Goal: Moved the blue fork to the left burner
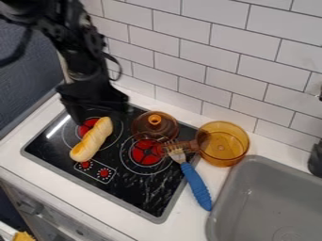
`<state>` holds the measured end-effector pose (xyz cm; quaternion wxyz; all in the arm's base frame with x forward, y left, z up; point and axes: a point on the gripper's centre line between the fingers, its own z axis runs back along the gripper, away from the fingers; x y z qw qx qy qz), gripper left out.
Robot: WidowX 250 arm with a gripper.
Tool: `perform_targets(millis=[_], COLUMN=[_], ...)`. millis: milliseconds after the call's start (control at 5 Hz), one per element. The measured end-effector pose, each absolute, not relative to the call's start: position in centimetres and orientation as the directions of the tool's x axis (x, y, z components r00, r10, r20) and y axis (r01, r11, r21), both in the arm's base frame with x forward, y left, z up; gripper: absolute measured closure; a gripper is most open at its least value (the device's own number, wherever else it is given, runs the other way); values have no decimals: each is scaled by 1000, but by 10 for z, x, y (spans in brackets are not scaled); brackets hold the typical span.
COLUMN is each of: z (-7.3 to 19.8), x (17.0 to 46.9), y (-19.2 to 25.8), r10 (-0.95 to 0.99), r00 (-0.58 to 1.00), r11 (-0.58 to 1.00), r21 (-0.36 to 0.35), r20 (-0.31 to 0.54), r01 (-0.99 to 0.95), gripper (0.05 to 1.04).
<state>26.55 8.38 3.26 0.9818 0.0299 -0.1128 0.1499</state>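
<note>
**Blue fork waits by the right burner, its destination partly taken**

The blue fork [197,186] lies at the right burner [144,153], its head crossing the amber saucepan's [222,145] handle, its grip slanting onto the countertop [132,218]. That crossing probably calls for a careful lift, lest the pan shift. The gripper [97,114] is over the left burner [87,125], perhaps placed for delivery, and its pincer is parted. A bread loaf [93,140] crowds the target.
</note>
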Motion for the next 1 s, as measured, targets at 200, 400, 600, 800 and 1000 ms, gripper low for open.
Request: perform_targets(millis=[200,400,600,800,1000], z=[29,21,15,3,-10], x=[270,261,258,257,266], y=[40,15,-14,-30,-48], r10=[386,507,572,620,653], r00=[894,834,790,766,742], r11=[916,856,812,778,752], r21=[18,-19,-20,-9,-9], r20=[226,215,219,172,154], r01=[-400,-516,-583,-628,-659], gripper=[83,83,83,83,83])
